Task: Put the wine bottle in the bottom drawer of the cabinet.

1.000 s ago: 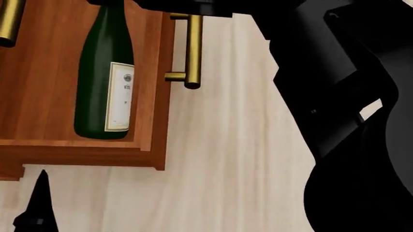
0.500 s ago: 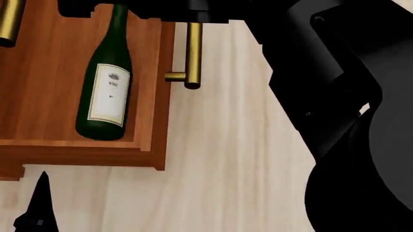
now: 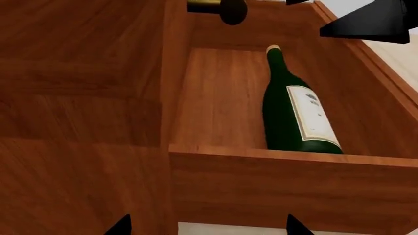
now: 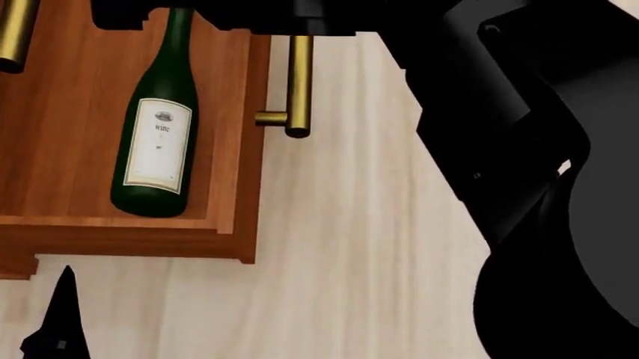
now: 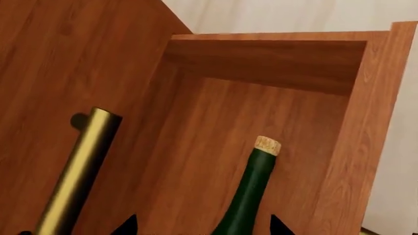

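Note:
The wine bottle [image 4: 155,142] lies on its side inside the open bottom drawer [image 4: 232,164], label up and free of both grippers. The drawer's brass bar handle [image 4: 298,82] sticks out on its front. In the right wrist view, the cork and neck [image 5: 256,181] point into the drawer [image 5: 365,122]. My right gripper [image 5: 202,228] is open, its fingertips wide apart on either side of the neck, not touching it. My left gripper [image 3: 207,229] is open and empty, just outside the drawer's side wall [image 3: 294,181]. The bottle [image 3: 294,117] shows beyond it.
The cabinet [image 3: 78,73] body rises beside the drawer. An upper drawer's brass handle [image 5: 78,166] juts out above the open drawer. My black right arm [image 4: 519,149] fills the right of the head view. Pale wood floor [image 4: 340,247] lies around the drawer.
The bottle has rolled in the drawer, turning its label upward, and its base has shifted a little left. My right gripper has drawn off it.

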Motion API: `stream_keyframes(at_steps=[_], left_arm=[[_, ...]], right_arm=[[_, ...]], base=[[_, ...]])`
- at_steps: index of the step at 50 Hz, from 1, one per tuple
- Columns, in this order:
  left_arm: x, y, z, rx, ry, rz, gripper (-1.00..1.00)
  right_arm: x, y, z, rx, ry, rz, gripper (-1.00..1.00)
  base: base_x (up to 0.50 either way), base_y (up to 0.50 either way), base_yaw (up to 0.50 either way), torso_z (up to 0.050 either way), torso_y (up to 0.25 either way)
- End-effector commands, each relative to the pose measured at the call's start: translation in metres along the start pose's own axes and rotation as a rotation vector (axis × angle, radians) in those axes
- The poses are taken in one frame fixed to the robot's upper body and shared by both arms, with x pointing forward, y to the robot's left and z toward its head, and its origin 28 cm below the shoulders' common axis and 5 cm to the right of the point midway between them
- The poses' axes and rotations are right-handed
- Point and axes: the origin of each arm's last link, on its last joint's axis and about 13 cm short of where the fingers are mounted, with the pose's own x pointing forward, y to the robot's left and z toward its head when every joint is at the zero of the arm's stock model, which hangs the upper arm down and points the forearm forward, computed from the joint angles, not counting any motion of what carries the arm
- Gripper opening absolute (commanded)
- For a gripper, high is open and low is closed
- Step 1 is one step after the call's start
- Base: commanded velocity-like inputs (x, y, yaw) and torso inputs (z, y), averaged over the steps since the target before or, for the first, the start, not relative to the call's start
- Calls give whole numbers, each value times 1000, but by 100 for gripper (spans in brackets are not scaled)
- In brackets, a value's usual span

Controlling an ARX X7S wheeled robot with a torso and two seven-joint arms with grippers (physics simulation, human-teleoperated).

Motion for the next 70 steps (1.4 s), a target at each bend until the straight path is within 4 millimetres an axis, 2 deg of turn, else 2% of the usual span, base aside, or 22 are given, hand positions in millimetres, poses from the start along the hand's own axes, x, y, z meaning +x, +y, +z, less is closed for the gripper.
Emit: stream_keyframes(at_steps=[1, 3, 28, 39, 57, 64, 70], left_arm=[[0, 0, 1, 3, -1, -1, 100], [-1, 0, 2, 3, -3, 2, 100], [-4, 0, 8, 24, -17, 13, 100], [-3, -1, 9, 33, -16, 15, 100], [-6, -1, 11, 42, -16, 12, 100], [-12, 1, 16, 55, -17, 19, 100], [-17, 2, 21, 75, -26, 21, 100]], right_arm=[[11, -6, -18, -54, 78, -40, 100], [9, -3, -11, -106, 38, -54, 100], [-19, 14, 29, -229, -58, -33, 100], [-43, 21, 53, -283, -118, -39, 100], [-56, 22, 67, -343, -161, -77, 100], [-66, 17, 75, -316, -206, -97, 100], [-83, 10, 62, -274, -272, -73, 100]], base=[[0, 0, 0, 0, 0], [0, 0, 1, 0, -5], [0, 0, 0, 0, 0], [0, 0, 0, 0, 0], [0, 0, 0, 0, -1], [0, 0, 0, 0, 0], [0, 0, 0, 0, 0]])
